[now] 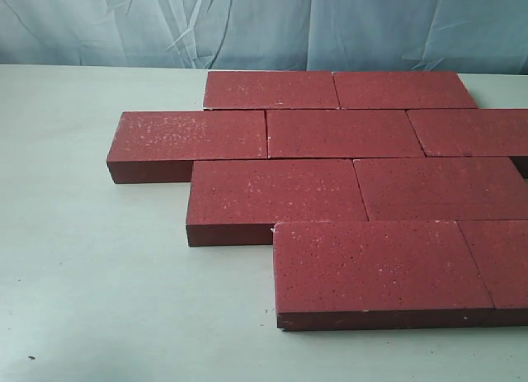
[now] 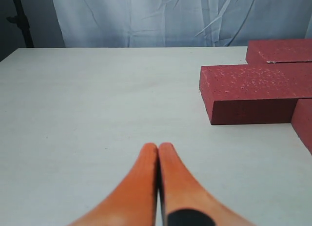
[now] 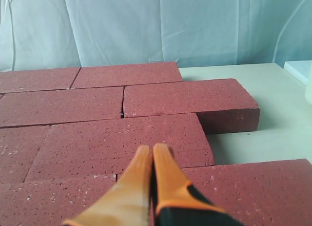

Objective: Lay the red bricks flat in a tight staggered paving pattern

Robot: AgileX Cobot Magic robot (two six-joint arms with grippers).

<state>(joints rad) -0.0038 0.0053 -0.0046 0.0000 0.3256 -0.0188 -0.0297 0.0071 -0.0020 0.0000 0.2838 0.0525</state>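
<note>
The left gripper (image 2: 158, 147) hangs over the bare white table (image 1: 82, 275), its orange fingers pressed together and holding nothing. In the exterior view the red bricks (image 1: 345, 133) lie flat in four touching, staggered rows. They fill the scene from its centre out to three o'clock, and the second row's end brick (image 1: 190, 136) juts toward nine o'clock. The right gripper (image 3: 152, 149) is poised above the bricks, fingers likewise closed and empty. A pale blue curtain (image 1: 247, 23) hangs at twelve o'clock.
</note>
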